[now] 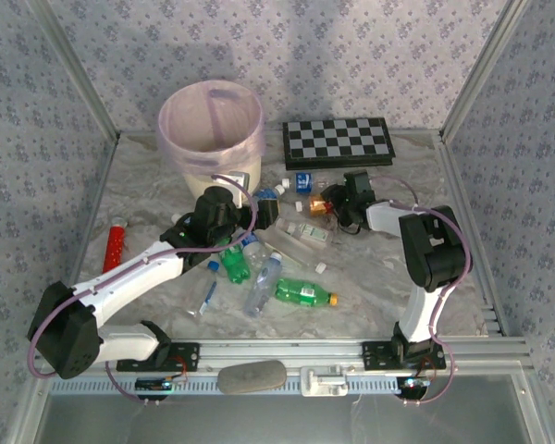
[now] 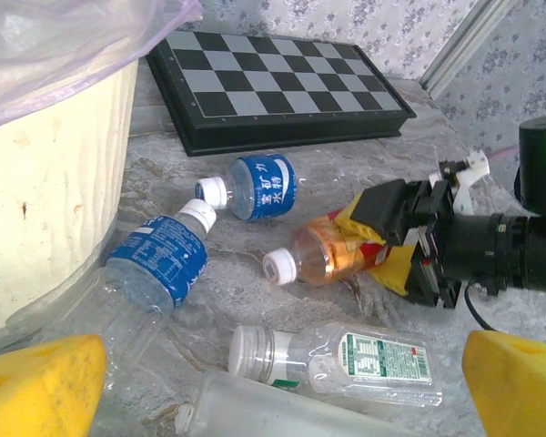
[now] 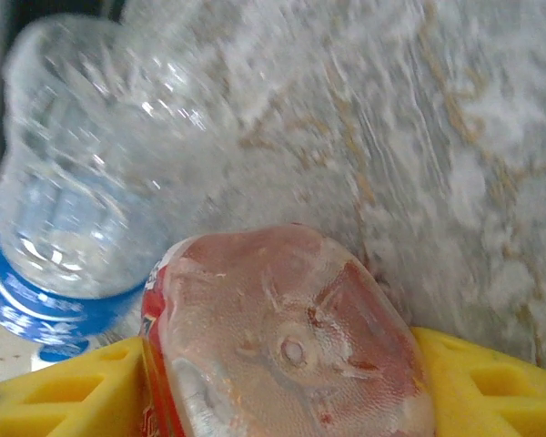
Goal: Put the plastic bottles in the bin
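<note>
Lying on its side on the table is an orange-labelled bottle [image 2: 320, 252] with a white cap. My right gripper [image 1: 339, 203] is shut on it; its yellow fingers [image 3: 64, 401] press both sides of the bottle's base [image 3: 287, 332]. My left gripper [image 2: 282, 391] hangs open over a clear bottle [image 2: 346, 364] with a green-and-white label, just right of the bin [image 1: 250, 139]. Two blue-labelled bottles [image 2: 259, 187] [image 2: 155, 264] lie beside the bin's cream wall [image 2: 45, 182]. Two green bottles [image 1: 305, 293] [image 1: 234, 262] and two clear ones [image 1: 264, 282] lie nearer the front.
A black-and-white chessboard [image 1: 338, 141] lies flat at the back right. A red tube [image 1: 116, 245] with a white cap lies at the left edge and a small blue box [image 1: 303, 181] behind the bottles. A grey pad [image 1: 252, 376] rests on the front rail.
</note>
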Motion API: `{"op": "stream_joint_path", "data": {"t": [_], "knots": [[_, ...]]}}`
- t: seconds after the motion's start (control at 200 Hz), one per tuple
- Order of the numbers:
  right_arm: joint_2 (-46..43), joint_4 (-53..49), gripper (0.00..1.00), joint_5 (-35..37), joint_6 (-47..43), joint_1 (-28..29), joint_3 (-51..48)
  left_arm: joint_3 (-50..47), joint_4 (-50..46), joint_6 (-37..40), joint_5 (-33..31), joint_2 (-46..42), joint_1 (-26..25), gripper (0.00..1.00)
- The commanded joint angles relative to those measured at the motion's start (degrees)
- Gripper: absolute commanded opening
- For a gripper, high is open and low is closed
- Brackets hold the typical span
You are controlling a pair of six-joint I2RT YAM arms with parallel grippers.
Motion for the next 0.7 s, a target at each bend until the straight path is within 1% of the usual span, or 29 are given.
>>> {"op": "stream_joint_path", "data": {"t": [0.0,0.14,0.325,0.405,0.425,0.53,0.695], "knots": [[-4.73,5.13,0.51,-2.14,-6.02,-2.22,-0.43,2.87,0.43,2.33,3.29,-0.06,-0.41,1.0],[-10.53,1.8,0.5,-8.54,-13.82,-3.26,-0.28,4.74,0.06,4.37,6.99,0.77,-0.01,1.0],[-18.59,-9.24,0.5,-15.08,-24.95,-2.88,2.19,8.83,-1.64,7.47,16.78,3.69,1.74,1.0],[-21.61,-13.35,0.49,-17.76,-27.79,-2.62,3.45,11.0,-3.15,8.66,20.19,5.64,2.34,1.0],[-22.43,-14.41,0.49,-18.46,-30.02,-2.57,3.74,11.53,-3.61,8.84,20.83,6.16,2.46,1.0],[-25.43,-18.37,0.49,-21.39,-33.27,-1.84,4.91,14.13,-5.44,9.36,24.11,8.72,2.93,1.0],[-27.49,-20.07,0.49,-24.95,-35.83,0.87,5.26,16.61,-5.92,8.55,28.74,11.79,3.01,1.0]]}}
